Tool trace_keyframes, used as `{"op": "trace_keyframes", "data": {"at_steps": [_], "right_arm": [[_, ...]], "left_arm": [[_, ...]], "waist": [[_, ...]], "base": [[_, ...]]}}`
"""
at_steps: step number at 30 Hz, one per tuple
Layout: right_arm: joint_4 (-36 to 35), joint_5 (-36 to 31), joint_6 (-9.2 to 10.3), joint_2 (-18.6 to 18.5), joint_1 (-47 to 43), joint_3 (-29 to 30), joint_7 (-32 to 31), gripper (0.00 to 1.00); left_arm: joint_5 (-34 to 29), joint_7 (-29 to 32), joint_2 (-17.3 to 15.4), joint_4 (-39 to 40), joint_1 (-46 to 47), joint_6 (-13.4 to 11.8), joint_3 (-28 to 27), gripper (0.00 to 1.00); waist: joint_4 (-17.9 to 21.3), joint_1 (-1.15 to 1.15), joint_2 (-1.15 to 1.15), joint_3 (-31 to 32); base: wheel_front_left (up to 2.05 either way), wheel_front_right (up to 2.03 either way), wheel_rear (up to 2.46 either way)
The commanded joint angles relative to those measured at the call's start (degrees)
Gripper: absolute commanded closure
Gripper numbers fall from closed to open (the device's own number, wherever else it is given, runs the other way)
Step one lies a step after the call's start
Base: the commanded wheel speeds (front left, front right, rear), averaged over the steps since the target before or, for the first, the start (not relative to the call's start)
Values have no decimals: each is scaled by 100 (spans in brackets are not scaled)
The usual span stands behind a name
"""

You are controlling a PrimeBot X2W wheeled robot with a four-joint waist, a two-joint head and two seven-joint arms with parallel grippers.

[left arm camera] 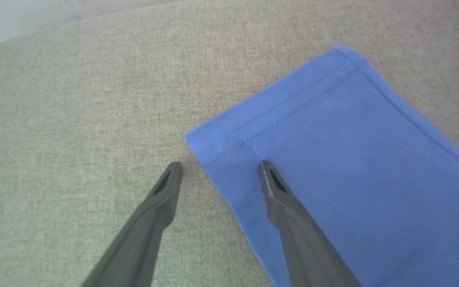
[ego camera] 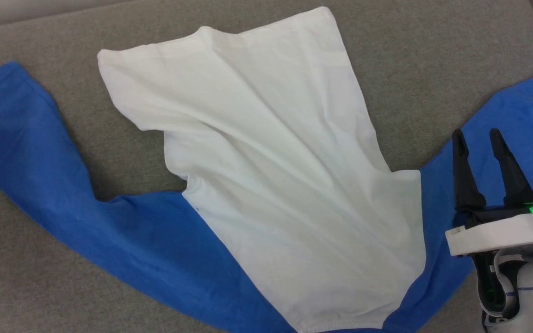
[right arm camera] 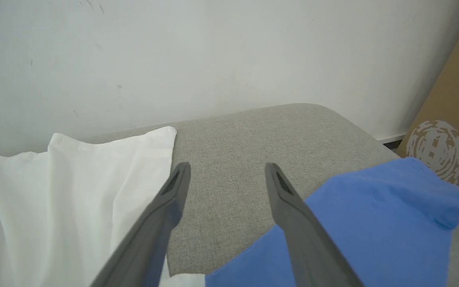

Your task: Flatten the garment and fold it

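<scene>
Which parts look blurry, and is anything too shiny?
Left wrist view: the sleeve stitching is crisp, the left gripper blurs close up. Head view: even light, soft shadows in the shirt folds, no glare. Right wrist view: the right gripper blurs.

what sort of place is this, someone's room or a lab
Likely a plain indoor room with a cloth-folding setup. A grey upholstered surface, perhaps a padded table or bed, sits by a bare white wall, brown cardboard stands beside it, and the garment lies spread on top.
</scene>
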State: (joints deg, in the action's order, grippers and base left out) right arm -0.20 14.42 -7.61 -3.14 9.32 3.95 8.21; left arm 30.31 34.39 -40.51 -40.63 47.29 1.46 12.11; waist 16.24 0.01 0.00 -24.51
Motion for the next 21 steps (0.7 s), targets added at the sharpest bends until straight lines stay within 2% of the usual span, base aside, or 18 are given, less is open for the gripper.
{"op": "trace_keyframes", "data": {"at_steps": [1,6,8,9,10,11,14,21], "right_arm": [[-56,51,12,24,-39,20,49,0],[-77,-2,12,25,-24,55,56,0],[-95,4,12,25,-10,45,58,0],[-104,6,12,25,-7,45,60,0],[-109,4,12,25,-7,55,60,0],[-108,-7,12,25,-8,82,55,0],[-81,-45,12,25,-3,177,44,0],[66,-60,12,25,-18,401,12,0]], "left_arm": [[25,-25,-54,-112,69,-4,-11,0],[30,-47,-77,-370,109,-2,12,0],[80,58,-52,-473,100,71,42,0],[148,171,-9,-535,86,122,46,13],[228,288,38,-578,76,185,50,97],[297,358,72,-598,78,227,41,100],[373,269,100,-580,107,284,14,100],[371,-646,107,-507,143,318,-113,100]], "waist": [[94,-1,0,-152],[55,-1,0,-256],[41,-1,0,-284],[33,-1,0,-294],[21,-1,0,-301],[6,-1,0,-305],[-43,-1,0,-256],[-150,-1,0,204]], "base": [[0,0,0],[0,0,0],[0,0,0],[0,0,0],[0,0,0],[0,0,0],[0,0,0],[0,0,0]]}}
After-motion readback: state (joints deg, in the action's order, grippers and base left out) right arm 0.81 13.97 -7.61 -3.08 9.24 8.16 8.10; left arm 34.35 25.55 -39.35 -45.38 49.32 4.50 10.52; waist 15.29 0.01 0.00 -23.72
